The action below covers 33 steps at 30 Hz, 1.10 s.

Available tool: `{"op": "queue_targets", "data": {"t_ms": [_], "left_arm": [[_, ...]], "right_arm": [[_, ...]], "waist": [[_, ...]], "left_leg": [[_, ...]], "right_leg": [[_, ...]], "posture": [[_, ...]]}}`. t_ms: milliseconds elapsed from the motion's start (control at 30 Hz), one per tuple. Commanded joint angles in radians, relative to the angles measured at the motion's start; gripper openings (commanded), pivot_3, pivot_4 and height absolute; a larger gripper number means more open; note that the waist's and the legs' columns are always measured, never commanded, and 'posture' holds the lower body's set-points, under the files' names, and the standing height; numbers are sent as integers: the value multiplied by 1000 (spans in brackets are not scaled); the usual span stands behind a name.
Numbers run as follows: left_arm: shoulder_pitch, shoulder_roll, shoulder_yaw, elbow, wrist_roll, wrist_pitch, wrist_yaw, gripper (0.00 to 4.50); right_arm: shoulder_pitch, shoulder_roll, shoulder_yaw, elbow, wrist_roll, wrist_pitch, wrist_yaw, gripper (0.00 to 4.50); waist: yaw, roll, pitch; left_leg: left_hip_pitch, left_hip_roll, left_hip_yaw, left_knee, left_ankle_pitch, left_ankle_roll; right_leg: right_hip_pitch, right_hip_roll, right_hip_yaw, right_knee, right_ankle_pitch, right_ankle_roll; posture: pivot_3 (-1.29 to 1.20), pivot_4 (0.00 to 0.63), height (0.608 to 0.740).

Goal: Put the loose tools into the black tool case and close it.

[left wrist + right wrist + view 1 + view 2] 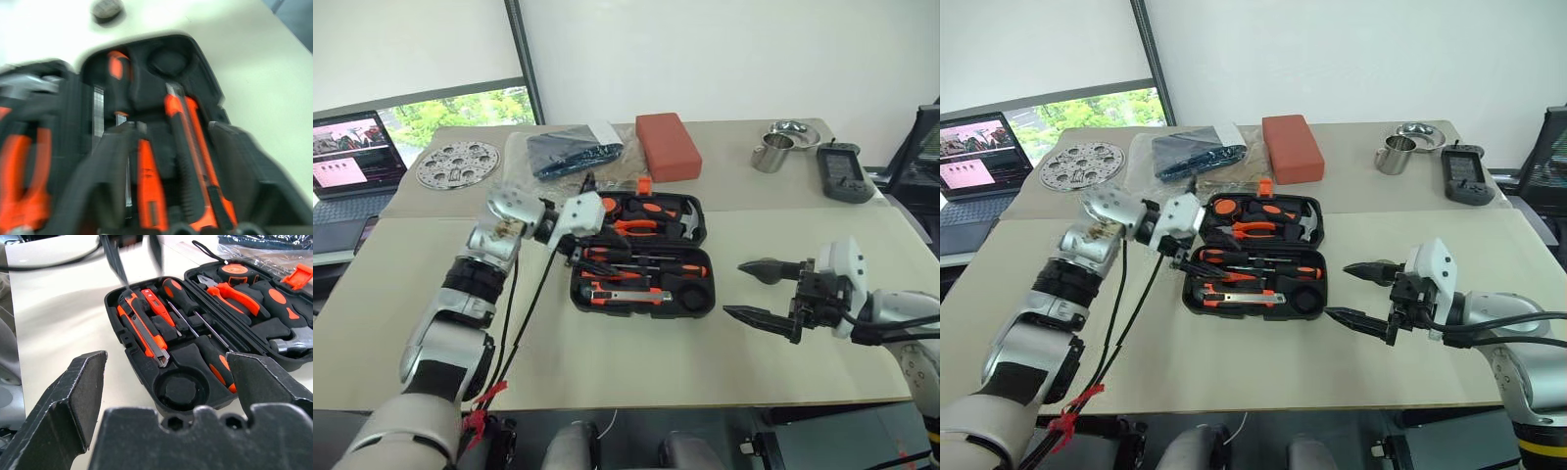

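Nearest, at five o'clock, the right tool (pixel 766 291) is spread apart and empty, while the left tool's (pixel 574 257) spread cannot be told over the black tool case (pixel 690 299), whose round pocket lies empty, so closing risks omitting the tape roll (pixel 107 8).

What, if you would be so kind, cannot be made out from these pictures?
- Left gripper: whether its jaws hold anything; in the eye views its white housing covers them, and the left wrist view is blurred.
- Round recess of the open black plastic tool case: whether the tape roll sits in it; black on black.
- Tip of the right gripper's finger, above the table: cut by the left wrist view's edge, blurred.
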Motion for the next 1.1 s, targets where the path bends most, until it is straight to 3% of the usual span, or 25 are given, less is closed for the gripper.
{"op": "queue_targets", "data": {"t_ms": [33,133,533,900,1100], "left_arm": [[-5,-20,-19,48,28,-84,9,917],[-16,-29,-29,107,54,-133,20,58],[-59,-78,-16,264,82,-205,52,58],[-109,-154,82,389,15,-64,57,58],[-83,-139,23,469,124,-133,93,58]], "right_arm": [[-15,4,-8,-14,3,-29,-5,4500],[-11,7,-12,-18,3,-30,-9,4500],[16,20,-11,-46,3,-32,-35,4500],[-1,28,13,-38,0,-40,-39,4500],[-1,27,14,-36,1,-46,-41,4500]], "waist": [[0,0,0],[-1,0,0],[2,-1,1],[7,-2,1],[3,-3,2]], "left_leg": [[0,0,0,0,0,0],[-1,0,0,0,0,0],[1,-1,-1,2,0,1],[0,-1,-3,3,-1,1],[0,-1,-3,3,-1,1]], "right_leg": [[0,0,0,0,0,0],[0,0,0,0,0,0],[3,0,0,0,0,0],[3,0,-1,0,0,0],[2,1,-1,0,0,0]], "posture": [[0,150,740],[0,150,740],[0,150,740],[0,150,740],[0,150,740]]}}
